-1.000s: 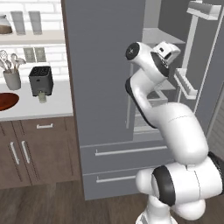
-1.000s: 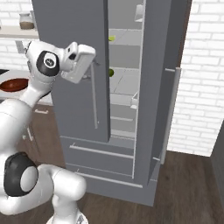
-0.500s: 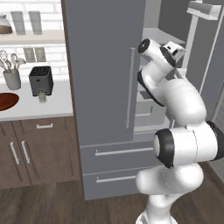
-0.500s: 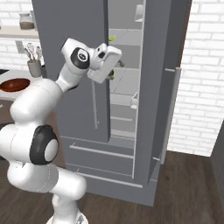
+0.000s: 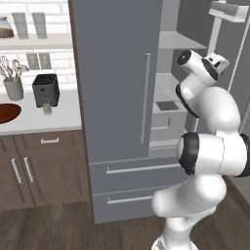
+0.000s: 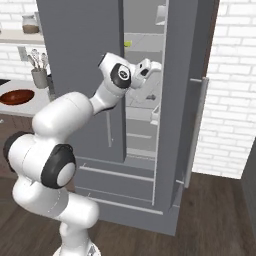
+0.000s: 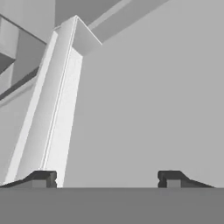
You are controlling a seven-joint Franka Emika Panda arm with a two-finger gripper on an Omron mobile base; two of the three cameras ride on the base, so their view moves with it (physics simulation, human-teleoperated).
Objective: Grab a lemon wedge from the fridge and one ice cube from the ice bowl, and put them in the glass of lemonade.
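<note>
Two dark fingertips wide apart, empty, facing smooth matte-grey fridge interior.

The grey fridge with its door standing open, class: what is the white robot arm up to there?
The white arm reaches its two-finger gripper, jaws wide and empty, into the tall matte grey fridge, whose right door is open. A tiny yellow-green lemon wedge sits on an upper shelf, untouched. The reddish-brown wooden ice bowl waits on the counter.

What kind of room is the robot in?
A kitchen, it looks like: a tall grey fridge with one door open, a counter holding a black toaster, and brown wooden cabinets below.
</note>
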